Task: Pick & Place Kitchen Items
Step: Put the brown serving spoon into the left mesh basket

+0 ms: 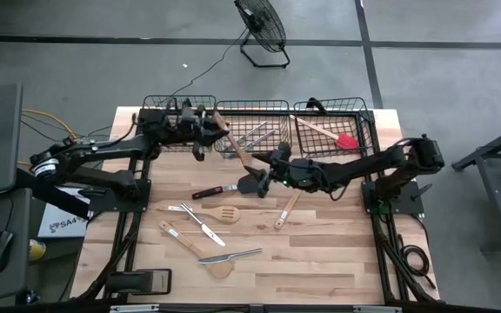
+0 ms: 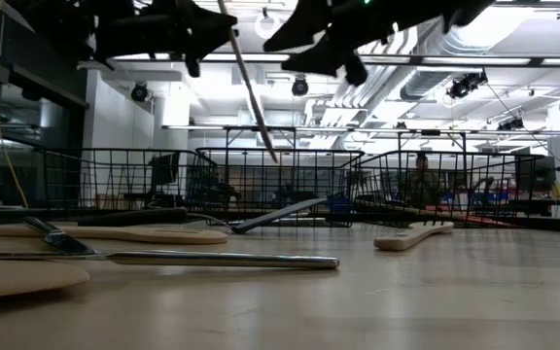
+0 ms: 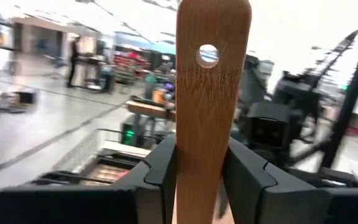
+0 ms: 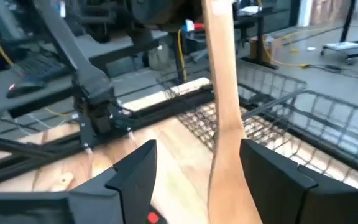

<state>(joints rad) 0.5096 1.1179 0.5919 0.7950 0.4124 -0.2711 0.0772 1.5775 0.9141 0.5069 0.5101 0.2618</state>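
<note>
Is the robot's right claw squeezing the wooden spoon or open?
Open. The right gripper has both fingers clear of the wooden utensil; the left gripper clamps it instead.

Light wooden table (image 1: 320,261), three black wire baskets (image 1: 252,117) lined along its far edge. Nearer than the baskets, scattered on the boards: slotted wooden spatula (image 1: 226,214), wooden spoon (image 1: 286,209), silver knife (image 1: 202,224), black-handled spatula (image 1: 209,192), second knife (image 1: 230,256) across a wooden spatula (image 1: 200,248)
</note>
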